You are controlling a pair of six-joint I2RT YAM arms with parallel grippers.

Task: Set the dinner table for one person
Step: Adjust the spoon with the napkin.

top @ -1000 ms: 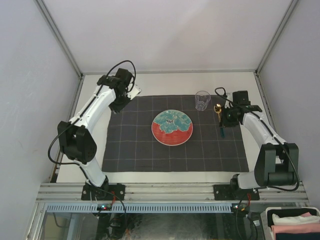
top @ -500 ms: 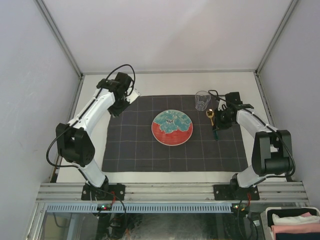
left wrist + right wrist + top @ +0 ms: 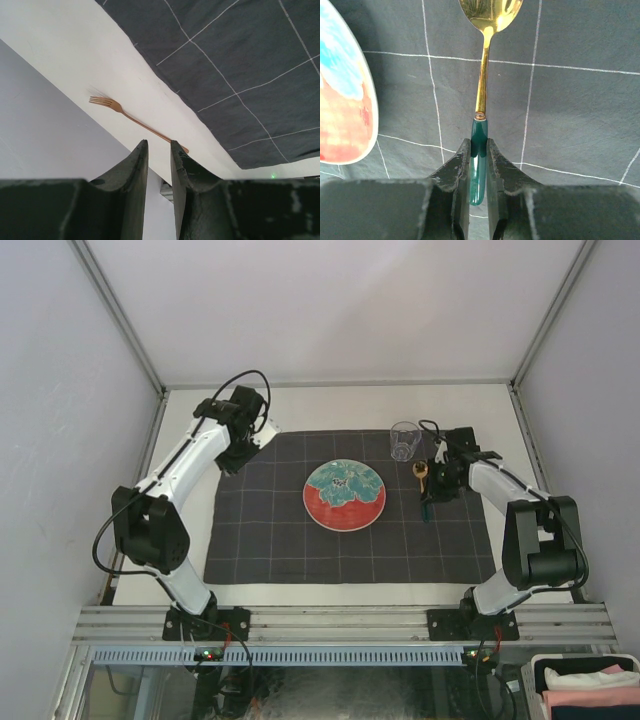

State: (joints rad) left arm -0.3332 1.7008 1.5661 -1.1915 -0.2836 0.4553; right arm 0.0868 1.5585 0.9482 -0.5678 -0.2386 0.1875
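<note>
The dinner table (image 3: 330, 405) is lying flat under both arms, off-white and plain. A dark grey checked cloth (image 3: 270, 530) is covering its middle, so bare strips are showing at the far edge and along the near edge.

A round plate (image 3: 344, 496), red with a teal pattern, is sitting at the centre of the cloth. A clear drinking glass (image 3: 404, 441) is standing upright on the cloth by its far edge, to the right of the plate.

The right gripper (image 3: 478, 145) is clamping its jaws on a spoon (image 3: 481, 90) at the dark green handle. The golden stem and bowl are pointing away from the fingers. The spoon is over the cloth, just beside the right side of the plate and near the glass. I cannot tell if it is touching the cloth.

The left gripper (image 3: 159, 147) is hanging at the far left corner of the cloth. Its jaws are standing a little apart, with a narrow gap and nothing between them. Beyond them a copper-coloured fork (image 3: 135, 121) is lying on the bare table, between the edge of the cloth and the grey wall (image 3: 45, 150). It is running roughly along that edge and is not touching the cloth.
</note>
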